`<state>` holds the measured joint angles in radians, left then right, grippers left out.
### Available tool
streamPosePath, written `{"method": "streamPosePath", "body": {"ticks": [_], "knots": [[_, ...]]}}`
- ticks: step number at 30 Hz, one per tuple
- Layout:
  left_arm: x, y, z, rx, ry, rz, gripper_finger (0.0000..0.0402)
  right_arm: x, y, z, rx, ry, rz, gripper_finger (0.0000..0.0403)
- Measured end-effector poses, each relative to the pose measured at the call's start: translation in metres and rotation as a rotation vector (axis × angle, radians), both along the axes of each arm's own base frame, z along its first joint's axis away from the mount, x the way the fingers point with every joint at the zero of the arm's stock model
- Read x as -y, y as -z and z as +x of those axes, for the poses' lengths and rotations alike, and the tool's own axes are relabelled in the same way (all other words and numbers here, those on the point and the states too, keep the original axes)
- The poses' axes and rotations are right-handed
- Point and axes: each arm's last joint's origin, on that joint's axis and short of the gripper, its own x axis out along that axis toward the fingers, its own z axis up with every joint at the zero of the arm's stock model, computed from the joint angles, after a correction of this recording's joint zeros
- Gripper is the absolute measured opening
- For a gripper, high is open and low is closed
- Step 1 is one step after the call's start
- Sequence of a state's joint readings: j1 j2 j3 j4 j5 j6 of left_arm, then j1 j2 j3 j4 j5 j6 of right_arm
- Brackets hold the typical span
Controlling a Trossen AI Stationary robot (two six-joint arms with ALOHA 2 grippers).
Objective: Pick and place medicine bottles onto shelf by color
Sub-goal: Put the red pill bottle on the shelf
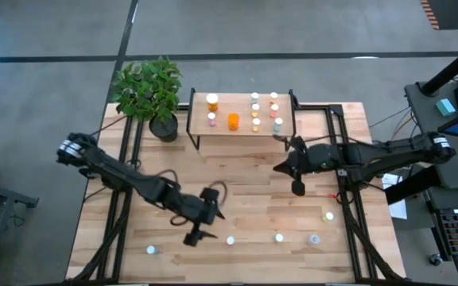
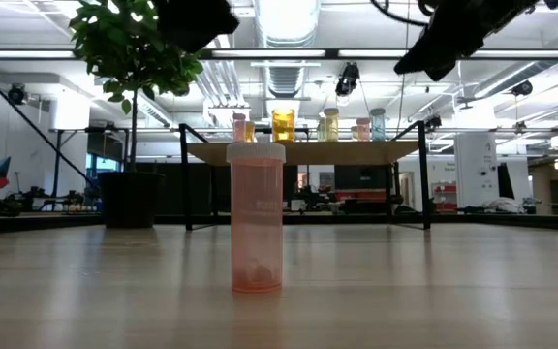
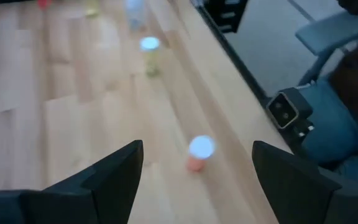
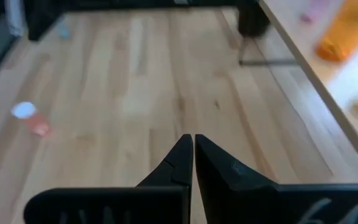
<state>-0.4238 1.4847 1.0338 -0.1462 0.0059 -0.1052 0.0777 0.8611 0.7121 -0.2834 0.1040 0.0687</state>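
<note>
- Moving my left gripper (image 3: 196, 163), fingers spread wide, toward the pink bottle (image 3: 198, 153) near the table's front edge.
- I'd centre it, descend straight, squeeze below the cap.
- Right gripper (image 4: 193, 149) waits pinched shut, empty, near the shelf (image 1: 241, 132).

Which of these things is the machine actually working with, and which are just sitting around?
Working with:
- small bottles on the table, such as the pink bottle
- shelf, already holding several bottles
- left claw, open
- right claw, shut

Sitting around:
- potted plant
</note>
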Motion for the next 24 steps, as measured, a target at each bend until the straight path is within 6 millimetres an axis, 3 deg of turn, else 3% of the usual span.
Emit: {"method": "streamPosePath", "body": {"ticks": [9,24], "knots": [[0.037,0.018,0.035,-0.07,0.08,-0.032,0.0285,-0.011,0.025,-0.005,0.213,-0.068,-0.003,0.0008],[0.045,0.067,0.055,-0.093,0.044,0.077,0.0285,-0.011,0.019,-0.004,0.243,-0.047,0.043,0.0008]]}}
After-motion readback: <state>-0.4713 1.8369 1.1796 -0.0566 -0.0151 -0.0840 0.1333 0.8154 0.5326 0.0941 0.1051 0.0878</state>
